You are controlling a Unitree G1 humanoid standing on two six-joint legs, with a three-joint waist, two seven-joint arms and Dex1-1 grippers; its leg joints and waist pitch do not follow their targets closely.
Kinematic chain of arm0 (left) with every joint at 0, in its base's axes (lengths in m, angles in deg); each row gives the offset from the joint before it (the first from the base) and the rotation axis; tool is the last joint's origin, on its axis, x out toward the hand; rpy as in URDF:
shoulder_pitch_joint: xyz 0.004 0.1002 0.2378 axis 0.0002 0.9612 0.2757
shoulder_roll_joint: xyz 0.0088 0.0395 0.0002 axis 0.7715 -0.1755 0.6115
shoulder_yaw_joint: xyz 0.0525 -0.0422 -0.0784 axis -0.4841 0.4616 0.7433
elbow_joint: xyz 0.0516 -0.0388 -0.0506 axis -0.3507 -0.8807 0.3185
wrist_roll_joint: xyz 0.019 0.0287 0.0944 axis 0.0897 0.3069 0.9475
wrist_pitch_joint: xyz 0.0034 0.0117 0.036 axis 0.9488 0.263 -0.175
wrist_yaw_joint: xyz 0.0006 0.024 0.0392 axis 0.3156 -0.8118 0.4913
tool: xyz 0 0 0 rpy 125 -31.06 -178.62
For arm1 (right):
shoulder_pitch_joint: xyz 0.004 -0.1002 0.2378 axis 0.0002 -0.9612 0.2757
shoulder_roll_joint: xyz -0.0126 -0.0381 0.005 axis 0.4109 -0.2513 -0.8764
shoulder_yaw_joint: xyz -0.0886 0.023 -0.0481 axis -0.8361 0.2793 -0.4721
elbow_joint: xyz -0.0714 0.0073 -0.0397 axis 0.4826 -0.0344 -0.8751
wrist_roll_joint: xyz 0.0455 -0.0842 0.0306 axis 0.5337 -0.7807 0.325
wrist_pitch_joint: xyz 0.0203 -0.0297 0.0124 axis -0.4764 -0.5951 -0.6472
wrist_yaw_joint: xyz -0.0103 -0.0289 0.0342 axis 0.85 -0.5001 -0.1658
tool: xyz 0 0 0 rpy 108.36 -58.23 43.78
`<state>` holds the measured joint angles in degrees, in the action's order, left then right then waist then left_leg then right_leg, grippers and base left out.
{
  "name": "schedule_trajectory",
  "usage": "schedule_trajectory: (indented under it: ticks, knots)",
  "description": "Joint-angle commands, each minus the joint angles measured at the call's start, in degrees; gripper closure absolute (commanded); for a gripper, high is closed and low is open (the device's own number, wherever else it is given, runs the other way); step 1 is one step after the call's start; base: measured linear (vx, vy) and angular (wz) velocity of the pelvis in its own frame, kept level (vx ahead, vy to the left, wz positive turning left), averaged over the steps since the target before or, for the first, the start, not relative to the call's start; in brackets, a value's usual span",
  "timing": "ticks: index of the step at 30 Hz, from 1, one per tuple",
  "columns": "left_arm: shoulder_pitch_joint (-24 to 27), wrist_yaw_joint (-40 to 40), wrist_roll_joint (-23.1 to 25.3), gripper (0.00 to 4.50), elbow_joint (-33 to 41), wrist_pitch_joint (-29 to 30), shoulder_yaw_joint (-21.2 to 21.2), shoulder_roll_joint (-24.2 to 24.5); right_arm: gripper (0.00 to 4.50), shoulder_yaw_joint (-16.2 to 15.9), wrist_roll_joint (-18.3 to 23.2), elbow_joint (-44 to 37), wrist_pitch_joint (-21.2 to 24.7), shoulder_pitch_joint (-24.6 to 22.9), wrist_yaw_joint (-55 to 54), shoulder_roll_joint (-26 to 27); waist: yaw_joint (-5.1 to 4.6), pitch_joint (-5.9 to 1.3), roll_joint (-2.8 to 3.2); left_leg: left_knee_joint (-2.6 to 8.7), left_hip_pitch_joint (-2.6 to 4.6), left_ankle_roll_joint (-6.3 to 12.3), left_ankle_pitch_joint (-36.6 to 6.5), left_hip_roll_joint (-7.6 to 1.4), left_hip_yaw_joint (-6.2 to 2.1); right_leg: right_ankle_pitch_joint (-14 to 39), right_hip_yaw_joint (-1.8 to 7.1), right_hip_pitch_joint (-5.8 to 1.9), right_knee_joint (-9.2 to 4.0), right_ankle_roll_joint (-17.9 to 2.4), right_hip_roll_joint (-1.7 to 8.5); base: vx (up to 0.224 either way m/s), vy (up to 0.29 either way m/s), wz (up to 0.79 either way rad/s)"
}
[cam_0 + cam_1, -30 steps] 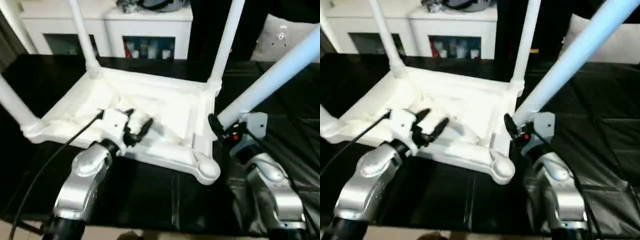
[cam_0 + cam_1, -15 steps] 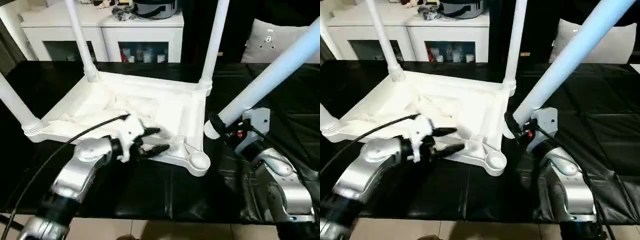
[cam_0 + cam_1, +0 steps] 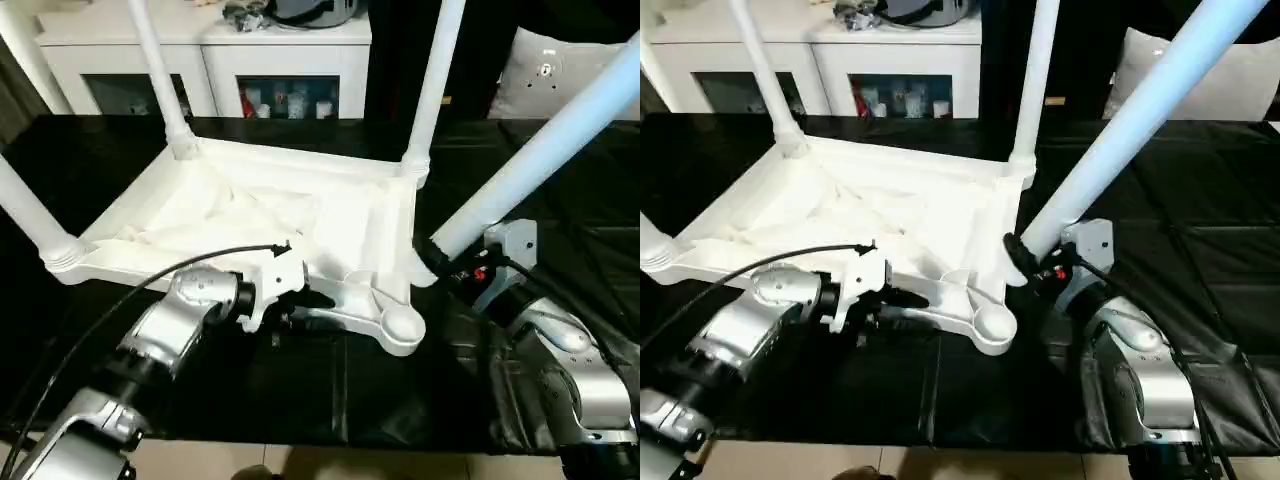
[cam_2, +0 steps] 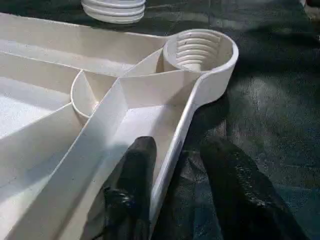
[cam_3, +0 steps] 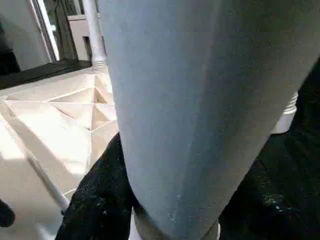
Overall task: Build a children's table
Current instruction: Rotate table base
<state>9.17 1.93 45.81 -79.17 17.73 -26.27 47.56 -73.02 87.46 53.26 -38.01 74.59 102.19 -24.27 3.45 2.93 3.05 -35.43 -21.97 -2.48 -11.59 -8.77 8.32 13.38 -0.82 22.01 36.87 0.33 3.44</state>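
Surface: black padded mat, white cabinet behind.
Tabletop: upside down, three legs fitted, near corner socket empty.
Left gripper: fingers straddling the near rim, not clamped.
Right gripper: gripping the fourth leg, threaded end just beside the socket.
Advice: steady the rim, stand the leg upright over the socket before twisting.
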Motion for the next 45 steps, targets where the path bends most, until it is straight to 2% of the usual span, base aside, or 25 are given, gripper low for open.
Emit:
schedule_trajectory:
  ticks: [1, 3, 5, 9, 11, 14, 20, 21, 24, 26, 27, 28, 29, 31, 32, 33, 34, 35, 36, 37, 39, 40, 41, 43, 45]
  knots:
    - [-1.7, 0.9, 1.0, 3.14, -2.3, -1.3, -1.0, -0.3, 2.63, -0.1, 0.5, -1.7, -0.2, -0.2, 0.7, -0.2, 0.13, -3.41, -0.19, 4.78, 0.86, 1.34, -9.8, -3.41, -0.70, 1.9, 2.06, -2.65, -4.67, -15.0, 4.37, 0.000, 0.000, 0.00]
    - [-3.2, 1.2, 1.9, 3.20, -5.4, -2.8, -1.3, -1.0, 2.63, -0.3, 0.5, -1.8, -0.9, -0.4, 1.1, -0.1, 0.19, -3.46, -0.12, 4.73, 0.91, 1.25, -9.7, -3.38, -0.68, 1.9, 2.11, -2.65, -4.72, -14.9, 4.38, 0.000, 0.000, 0.00]
    - [-4.4, 1.8, 2.7, 3.52, -8.0, -4.1, -1.6, -1.7, 2.63, -0.5, 0.8, -2.2, -0.9, -0.6, 1.6, -0.2, 0.27, -3.59, -0.26, 4.64, 0.69, 1.50, -8.3, -3.38, -0.71, -0.3, 2.11, -2.87, -4.54, -14.9, 4.48, 0.000, 0.000, 0.00]
    - [-6.3, 2.8, 4.4, 3.75, -12.0, -6.4, -2.8, -2.3, 2.63, -0.8, 1.0, -2.6, -0.7, -0.7, 1.9, -0.3, 0.32, -3.79, -0.15, 4.46, 0.65, 2.28, -6.5, -3.42, -0.75, -3.9, 2.02, -2.98, -4.24, -15.2, 4.55, 0.000, 0.000, 0.00]
    - [-7.2, 3.3, 5.2, 3.92, -13.4, -7.2, -3.3, -2.5, 2.63, -0.8, 0.9, -2.7, -0.6, -0.7, 2.0, -0.4, 0.34, -3.66, -0.19, 4.53, 0.71, 2.45, -7.1, -3.52, -0.74, -3.3, 2.00, -2.94, -4.35, -15.6, 4.63, 0.000, 0.000, 0.00]
    - [-9.0, 4.8, 7.4, 4.07, -16.9, -10.0, -5.0, -2.8, 2.63, -0.8, 0.7, -2.6, -0.7, -0.6, 2.4, -0.6, 0.34, -3.55, 0.17, 4.69, 0.81, 2.01, -8.7, -3.59, -0.82, -1.2, 2.04, -2.90, -4.54, -15.7, 4.65, 0.000, 0.000, 0.00]
    - [-10.4, 6.8, 10.5, 4.42, -20.8, -13.7, -7.2, -2.5, 2.63, -0.8, 0.5, -2.5, -0.7, -0.1, 2.7, -0.9, 0.23, -3.60, -0.01, 4.75, 0.78, 1.81, -8.6, -3.66, -0.82, -2.3, 2.07, -3.05, -4.51, -15.9, 4.73, 0.000, 0.000, 0.00]
    - [-10.4, 7.5, 10.3, 4.42, -21.0, -13.2, -7.2, -2.5, 2.63, -0.9, 0.5, -2.4, -0.6, 0.1, 2.9, -1.0, 0.21, -3.68, 0.10, 4.70, 0.77, 2.01, -8.1, -3.68, -0.83, -3.3, 2.04, -3.09, -4.38, -16.1, 4.80, 0.000, 0.000, 0.00]
    - [-9.8, 7.1, 7.7, 4.50, -19.9, -4.2, -4.6, -2.7, 2.63, -1.2, 0.8, -2.2, -0.1, 0.9, 3.6, -1.2, 0.13, -3.69, 0.03, 4.58, 0.78, 2.55, -7.6, -3.62, -0.73, -4.2, 1.99, -3.09, -4.24, -16.9, 4.83, 0.000, 0.000, 0.00]
    - [-9.6, 6.2, 7.0, 4.50, -20.0, -3.3, -3.6, -3.0, 2.63, -1.1, 1.0, -2.2, 0.2, 1.2, 3.6, -1.1, 0.00, -3.60, 0.12, 4.60, 0.71, 2.88, -7.6, -3.59, -0.71, -3.4, 1.95, -3.07, -4.33, -17.3, 4.80, 0.000, 0.000, 0.00]
    - [-9.2, 4.0, 7.0, 4.50, -19.8, -2.9, -2.8, -3.1, 2.63, -1.1, 1.3, -2.3, 0.4, 1.5, 3.6, -0.9, -0.13, -3.54, 0.06, 4.63, 0.69, 3.02, -8.2, -3.59, -0.71, -2.5, 1.95, -3.09, -4.51, -17.4, 4.76, 0.000, 0.000, 0.00]
    - [-8.5, -3.2, 7.9, 4.50, -20.1, -1.6, -1.0, -3.6, 2.63, -1.1, 1.4, -2.1, 0.5, 2.0, 3.4, -0.6, -0.20, -3.52, 0.05, 4.62, 0.66, 3.07, -8.6, -3.59, -0.71, -1.5, 1.99, -3.14, -4.64, -17.3, 4.83, 0.000, 0.000, 0.00]
    - [-8.3, -6.7, 8.5, 4.50, -20.2, 0.3, -0.2, -3.9, 2.63, -1.2, 1.1, -1.7, 0.4, 2.3, 3.2, -0.5, -0.41, -3.37, -0.36, 4.72, 0.62, 3.04, -9.4, -3.61, -0.66, -0.1, 1.92, -3.10, -4.83, -17.2, 4.73, 0.000, 0.000, 0.00]
    - [-6.3, -9.7, 8.5, 4.50, -18.2, 2.9, 1.1, -3.9, 2.63, -1.3, 0.8, -1.0, 0.8, 2.8, 2.5, -0.3, -0.63, -3.23, -0.18, 4.86, 0.47, 2.58, -10.6, -3.44, -0.77, 4.8, 1.86, -3.19, -5.08, -16.3, 4.78, 0.000, 0.000, 0.00]
    - [-3.8, -11.1, 8.3, 4.50, -14.7, 6.7, 1.9, -3.6, 2.63, -1.2, 1.1, -0.6, 1.8, 3.3, 2.2, -0.1, -1.17, -3.03, -0.55, 5.25, -0.10, 2.16, -10.2, -3.54, -1.03, 6.9, 1.68, -3.52, -4.96, -15.4, 4.86, 0.000, 0.000, 0.00]
    - [-3.3, -11.4, 8.4, 4.50, -13.8, 7.7, 2.1, -3.6, 2.63, -1.2, 1.2, -0.6, 2.1, 3.4, 2.0, 0.0, -1.40, -2.89, -0.54, 5.30, -0.38, 2.06, -10.2, -3.33, -0.98, 8.7, 1.58, -3.59, -5.20, -14.6, 4.72, 0.000, 0.000, 0.00]
    - [-1.8, -12.4, 8.6, 4.50, -11.7, 10.1, 2.5, -3.6, 2.63, -1.2, 1.4, -0.4, 3.0, 3.7, 1.7, 0.1, -1.63, -3.03, -0.55, 5.19, 0.27, 1.91, -11.0, -3.55, -0.82, 10.7, 1.79, -3.01, -5.50, -14.1, 4.79, 0.000, 0.000, 0.00]
    - [-0.1, -13.4, 8.9, 4.50, -9.2, 12.8, 2.9, -3.6, 2.63, -1.2, 1.5, -0.1, 3.8, 4.3, 1.6, 0.2, -1.99, -2.97, -0.98, 5.13, 0.35, 2.03, -11.5, -3.41, -0.64, 12.4, 1.90, -2.81, -5.88, -13.9, 4.59, 0.000, 0.000, 0.00]
    - [0.6, -13.7, 9.0, 4.50, -8.0, 13.8, 2.9, -3.6, 2.63, -1.2, 1.5, 0.2, 3.8, 4.5, 1.6, 0.2, -2.02, -2.96, -0.79, 5.13, 0.42, 1.99, -11.6, -3.44, -0.70, 12.9, 1.94, -2.77, -5.78, -14.0, 4.66, 0.000, 0.000, 0.00]
    - [1.8, -13.9, 9.1, 4.50, -6.2, 14.7, 3.1, -3.6, 2.63, -1.4, 1.4, 0.5, 3.7, 5.0, 1.9, 0.2, -2.13, -2.74, -1.14, 5.16, 0.32, 2.20, -11.8, -3.22, -0.55, 15.3, 1.98, -2.61, -6.19, -13.2, 4.54, 0.000, 0.000, 0.00]
    - [4.8, -14.1, 8.4, 4.50, -0.6, 14.3, 3.0, -3.7, 2.63, -1.9, 0.9, 2.0, 3.8, 6.8, 2.6, 0.0, -2.32, -2.80, -1.26, 5.25, 0.35, 2.14, -11.7, -3.34, -0.58, 18.1, 2.06, -2.46, -6.34, -12.1, 4.62, 0.000, 0.000, 0.00]
    - [4.8, -14.1, 8.4, 4.50, -0.6, 14.3, 3.0, -3.7, 2.63, -1.9, 0.9, 2.0, 3.8, 6.8, 2.6, 0.0, -2.28, -2.79, -1.14, 5.31, 0.33, 2.14, -11.5, -3.36, -0.63, 18.3, 2.04, -2.39, -6.39, -11.9, 4.59, 0.000, 0.000, 0.00]
    - [5.9, -12.5, 7.1, 4.50, 1.8, 10.8, 2.5, -3.5, 2.63, -2.5, 0.5, 3.2, 3.8, 7.9, 3.3, -0.4, -2.17, -2.77, -1.16, 5.23, 0.56, 2.24, -11.8, -3.34, -0.46, 18.6, 2.14, -2.03, -6.57, -11.5, 4.45, 0.000, 0.000, 0.00]
    - [6.6, -11.0, 6.8, 4.50, 3.4, 8.9, 1.8, -3.1, 2.63, -3.1, 0.3, 3.9, 4.4, 8.6, 4.2, -0.9, -1.97, -3.06, -0.92, 5.27, 0.64, 2.38, -10.4, -3.41, -0.30, 15.6, 2.18, -2.05, -6.40, -11.7, 4.32, 0.000, 0.000, 0.00]
    - [6.8, -10.7, 7.6, 4.50, 4.1, 7.4, 1.2, -2.8, 2.63, -4.0, 0.8, 4.4, 5.1, 9.5, 6.0, -1.4, -1.76, -3.44, -0.94, 5.15, 0.40, 3.30, -6.9, -3.55, -0.35, 7.2, 2.00, -2.57, -5.63, -13.0, 4.19, 0.000, 0.000, 0.00]
